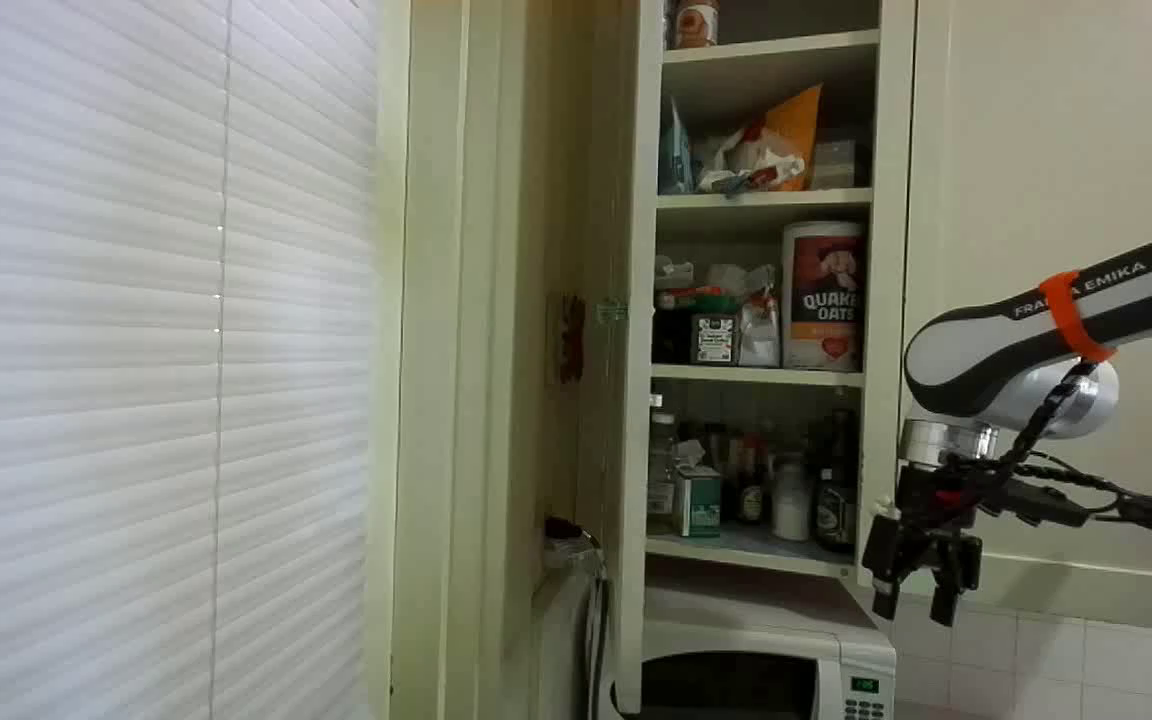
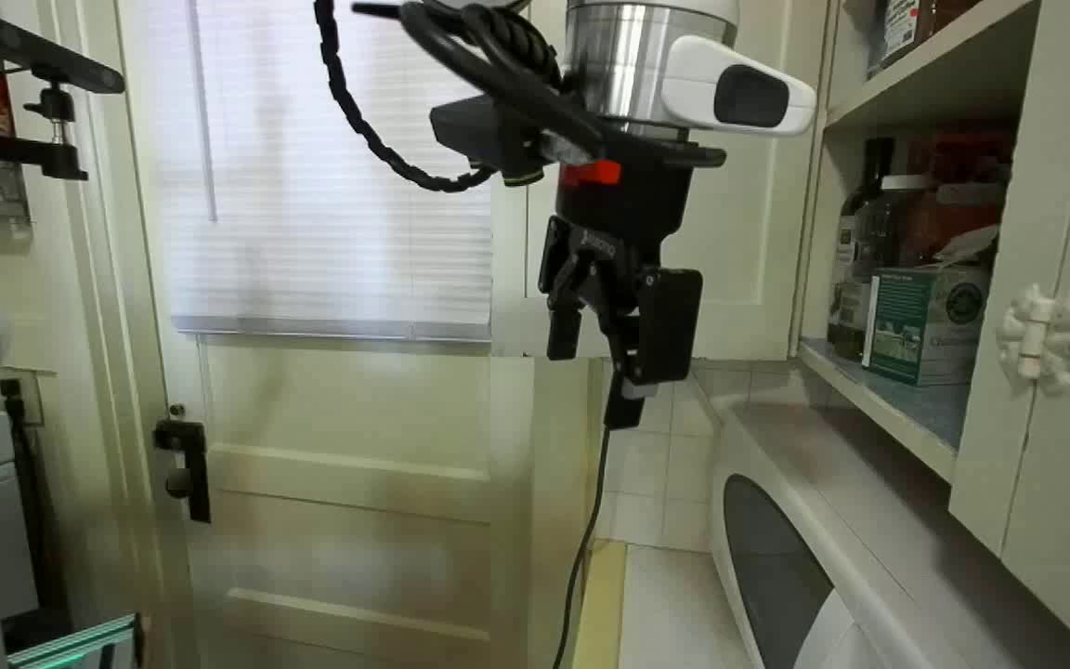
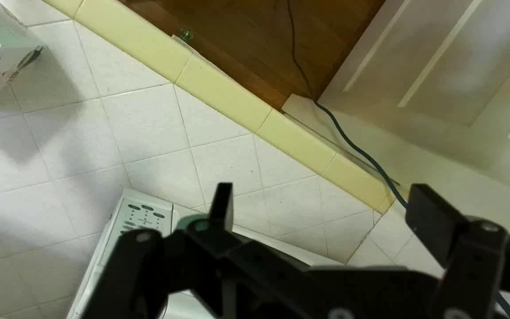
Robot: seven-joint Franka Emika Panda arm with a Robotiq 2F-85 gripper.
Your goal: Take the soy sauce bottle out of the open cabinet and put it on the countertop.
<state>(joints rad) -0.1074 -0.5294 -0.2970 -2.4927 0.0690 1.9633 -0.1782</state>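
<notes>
The open cabinet (image 1: pixel 761 376) shows in both exterior views (image 2: pixel 879 409), its shelves crowded with goods. On its lowest shelf stand a dark bottle (image 1: pixel 836 505) at the right and a smaller dark bottle with a red top (image 1: pixel 751 490) further in. I cannot tell which is the soy sauce bottle. My gripper (image 1: pixel 916 600) points down, open and empty, outside the cabinet near its lower front edge. It also shows open in an exterior view (image 2: pixel 602 372) and in the wrist view (image 3: pixel 323 199). The white tiled countertop (image 3: pixel 153 119) lies below it, with a yellow edge.
A white microwave (image 1: pixel 736 610) stands under the cabinet. The cabinet door (image 1: pixel 628 450) is swung open. A green-white box (image 2: pixel 920 325) and a jar (image 1: pixel 791 500) stand on the lowest shelf. Another box (image 3: pixel 7 66) is on the countertop. A dark cable (image 3: pixel 352 141) hangs past the counter edge.
</notes>
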